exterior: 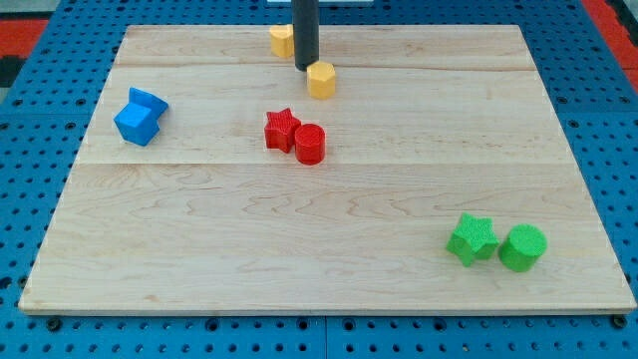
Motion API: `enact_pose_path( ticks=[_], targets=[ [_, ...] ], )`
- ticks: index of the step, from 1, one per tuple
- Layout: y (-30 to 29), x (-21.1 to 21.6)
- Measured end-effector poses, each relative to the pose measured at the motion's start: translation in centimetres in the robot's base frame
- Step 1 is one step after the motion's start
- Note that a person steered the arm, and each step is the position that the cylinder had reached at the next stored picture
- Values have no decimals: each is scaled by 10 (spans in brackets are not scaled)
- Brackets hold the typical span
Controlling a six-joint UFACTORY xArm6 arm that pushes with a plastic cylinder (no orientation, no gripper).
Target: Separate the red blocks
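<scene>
A red star block and a red cylinder block lie touching each other near the board's middle, the star at the left. My tip is near the view's top, above the red pair and well apart from it. It stands between two yellow blocks: one yellow block just to its upper left, partly hidden by the rod, and a yellow hexagonal block touching or almost touching it at its lower right.
Two blue blocks sit together at the view's left. A green star and a green cylinder sit side by side at the lower right. The wooden board lies on a blue pegboard.
</scene>
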State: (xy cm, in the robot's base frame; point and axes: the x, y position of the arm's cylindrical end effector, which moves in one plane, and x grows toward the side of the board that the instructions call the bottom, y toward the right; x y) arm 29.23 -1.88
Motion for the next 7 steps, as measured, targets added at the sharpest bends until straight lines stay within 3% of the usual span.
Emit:
enact_pose_path(
  ticks=[2, 4, 5, 7],
  targets=[
    [3, 92],
    [1, 135],
    [-35, 141],
    [-13, 217]
  ],
)
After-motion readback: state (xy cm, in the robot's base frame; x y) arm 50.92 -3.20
